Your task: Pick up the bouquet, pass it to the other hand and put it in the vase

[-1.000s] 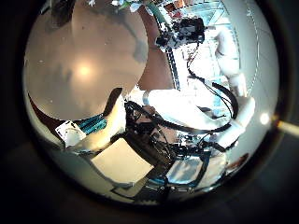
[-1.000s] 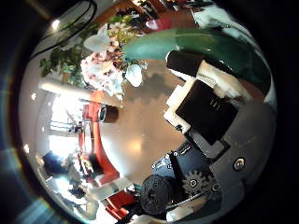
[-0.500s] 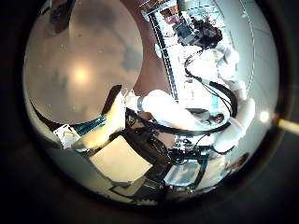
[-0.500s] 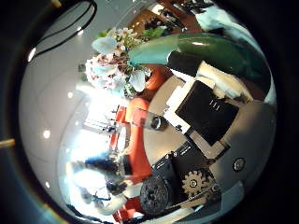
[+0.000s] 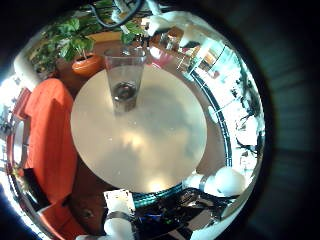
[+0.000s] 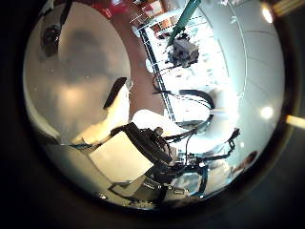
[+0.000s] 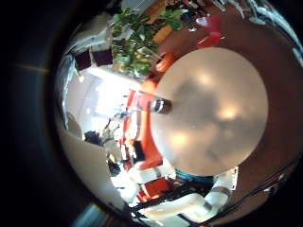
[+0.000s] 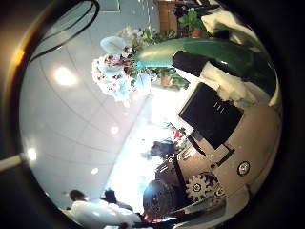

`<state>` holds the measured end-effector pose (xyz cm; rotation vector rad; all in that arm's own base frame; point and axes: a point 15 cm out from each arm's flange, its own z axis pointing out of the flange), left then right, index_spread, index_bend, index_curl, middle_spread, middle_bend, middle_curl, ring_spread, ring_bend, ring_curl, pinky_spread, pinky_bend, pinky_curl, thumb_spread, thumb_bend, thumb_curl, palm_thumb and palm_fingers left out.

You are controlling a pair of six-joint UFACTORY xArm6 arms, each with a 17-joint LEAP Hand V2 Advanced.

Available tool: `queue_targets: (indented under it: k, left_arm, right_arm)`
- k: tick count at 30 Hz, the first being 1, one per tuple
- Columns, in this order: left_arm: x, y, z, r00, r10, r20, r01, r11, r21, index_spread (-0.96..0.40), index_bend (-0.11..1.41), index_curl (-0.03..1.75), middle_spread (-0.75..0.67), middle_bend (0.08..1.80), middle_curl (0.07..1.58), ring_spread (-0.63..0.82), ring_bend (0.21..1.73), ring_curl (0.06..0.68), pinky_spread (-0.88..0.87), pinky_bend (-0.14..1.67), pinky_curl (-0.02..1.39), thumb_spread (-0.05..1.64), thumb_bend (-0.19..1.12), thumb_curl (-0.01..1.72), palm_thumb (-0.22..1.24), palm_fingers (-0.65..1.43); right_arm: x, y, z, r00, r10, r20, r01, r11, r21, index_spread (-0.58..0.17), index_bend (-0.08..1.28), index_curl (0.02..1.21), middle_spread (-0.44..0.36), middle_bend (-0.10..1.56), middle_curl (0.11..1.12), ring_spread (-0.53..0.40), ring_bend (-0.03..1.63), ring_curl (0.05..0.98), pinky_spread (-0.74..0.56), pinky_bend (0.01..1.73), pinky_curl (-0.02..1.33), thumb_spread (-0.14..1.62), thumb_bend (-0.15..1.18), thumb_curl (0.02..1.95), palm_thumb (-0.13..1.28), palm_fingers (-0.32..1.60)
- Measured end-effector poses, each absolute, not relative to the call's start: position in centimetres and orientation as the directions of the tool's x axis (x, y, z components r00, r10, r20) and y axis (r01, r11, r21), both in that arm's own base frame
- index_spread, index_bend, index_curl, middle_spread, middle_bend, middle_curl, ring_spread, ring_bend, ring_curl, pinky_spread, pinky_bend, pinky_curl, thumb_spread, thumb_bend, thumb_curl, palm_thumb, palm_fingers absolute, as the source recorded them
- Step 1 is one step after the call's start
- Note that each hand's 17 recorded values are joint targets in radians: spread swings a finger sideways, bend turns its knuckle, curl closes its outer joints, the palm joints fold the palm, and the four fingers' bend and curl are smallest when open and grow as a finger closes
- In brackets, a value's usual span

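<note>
The right thumb side palm view shows the bouquet close up: its flower heads [image 8: 118, 69] and its wrapped stem [image 8: 195, 52] lie across my right hand [image 8: 224, 124], whose fingers are curled on the stem. The left thumb side palm view shows my right hand [image 6: 181, 51] raised high, away from the table, with the stem [image 6: 191, 12] sticking up from it. The clear glass vase [image 5: 125, 80] stands upright on the round table [image 5: 140, 135], near its edge; it also shows in the right little finger side palm view [image 7: 161, 106]. My left hand [image 6: 114, 157] is above the table with relaxed fingers and holds nothing.
A large potted plant [image 5: 72, 45] stands behind the vase beside the table. A low seat [image 5: 45, 130] runs along one side of the table. The table top [image 7: 213, 109] around the vase is bare.
My right hand has risen and tilted with the bouquet, so its view now faces the ceiling instead of the table. From the left palm, the right hand appears higher and farther off.
</note>
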<state>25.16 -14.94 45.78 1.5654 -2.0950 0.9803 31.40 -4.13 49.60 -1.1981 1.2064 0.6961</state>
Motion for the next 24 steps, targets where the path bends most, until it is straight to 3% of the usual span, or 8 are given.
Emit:
queue_targets:
  k: [7,14,24]
  left_arm:
    - [26.5,-17.3,48.3,-0.322,-0.520,0.791,-0.942,0.090,-0.324,0.08,0.16,0.35,0.20,0.29,0.39,0.38,0.59,0.187,0.41,0.20,0.27,1.06,-0.04,0.35,0.33,0.36]
    - [28.6,-19.6,50.6,-0.260,-0.290,0.921,-0.966,0.087,-0.245,0.11,0.15,0.33,0.23,0.27,0.39,0.40,0.62,0.186,0.41,0.23,0.29,1.03,-0.03,0.34,0.27,0.29]
    - [28.9,-20.5,52.5,-0.257,-0.101,0.961,-0.963,0.109,-0.246,0.15,0.16,0.31,0.28,0.27,0.38,0.44,0.64,0.181,0.44,0.25,0.31,0.95,-0.03,0.33,0.22,0.25]
  right_arm:
    - [30.2,0.6,48.9,0.328,-0.006,-0.945,-0.941,0.080,-0.328,-0.226,1.16,0.91,-0.119,1.39,0.75,-0.169,1.50,0.634,-0.20,1.38,0.61,0.93,-0.01,0.94,1.06,1.16]
    - [30.2,3.8,48.2,0.312,0.051,-0.949,-0.949,-0.036,-0.314,-0.224,1.17,0.90,-0.119,1.40,0.74,-0.171,1.50,0.639,-0.19,1.36,0.65,0.93,-0.01,0.96,1.07,1.15]
    - [28.7,8.5,45.3,0.261,0.045,-0.964,-0.929,-0.258,-0.264,-0.222,1.17,0.90,-0.119,1.41,0.73,-0.171,1.49,0.642,-0.19,1.34,0.69,0.95,0.00,0.98,1.07,1.15]
